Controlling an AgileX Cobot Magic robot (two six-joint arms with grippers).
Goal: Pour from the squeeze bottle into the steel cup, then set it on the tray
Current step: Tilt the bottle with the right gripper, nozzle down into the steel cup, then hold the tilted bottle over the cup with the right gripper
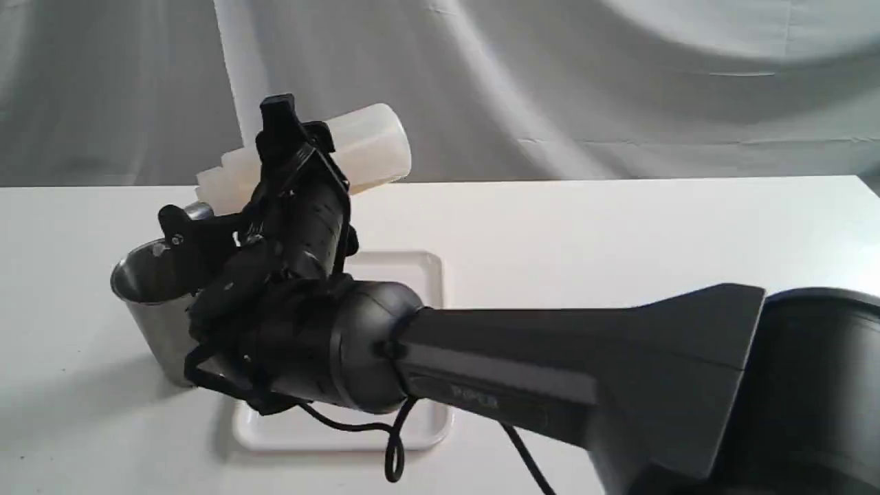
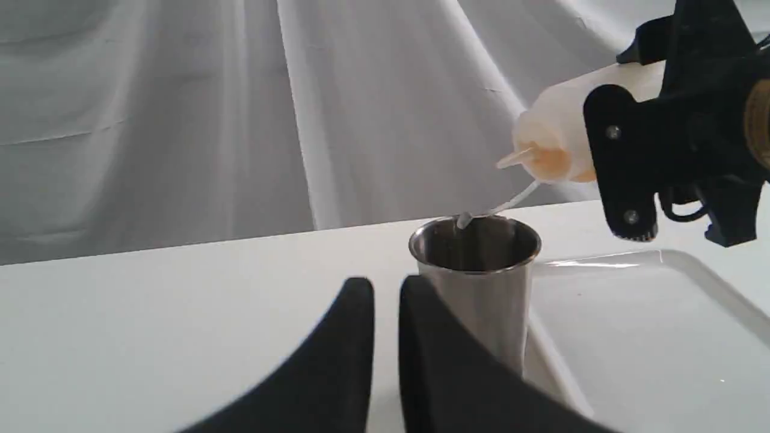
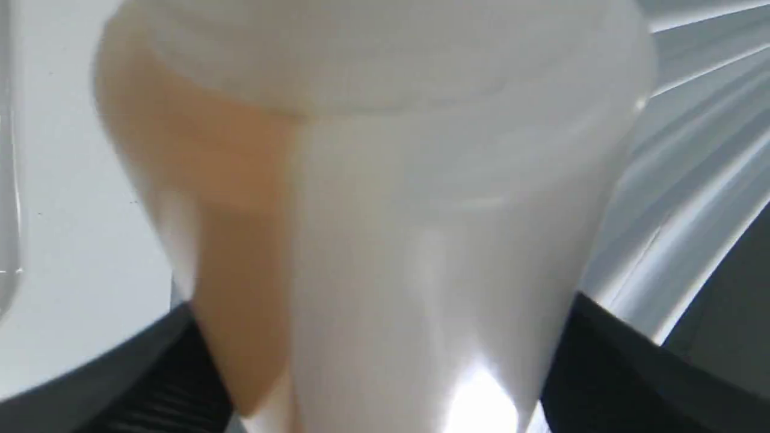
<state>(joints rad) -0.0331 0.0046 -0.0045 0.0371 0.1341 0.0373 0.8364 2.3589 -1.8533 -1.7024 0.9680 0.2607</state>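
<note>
The squeeze bottle (image 1: 364, 148) hangs tipped nozzle-down just above the steel cup (image 2: 481, 288), amber liquid pooled at its shoulder, apparently so the pour lands inside. The right claw (image 1: 234, 172) clenches its body. The cup stands on the tabletop (image 1: 619, 227) just beside the tray (image 2: 631, 337), and the left claw (image 2: 388, 337) sits near it, all but closed on nothing.

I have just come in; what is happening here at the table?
The right end effector holds the squeeze bottle tilted, nozzle above the steel cup, amber liquid pooled at the nozzle end. No stream is visible. The cup stands beside the tray. The left end effector sits near the cup, holding nothing.
</note>
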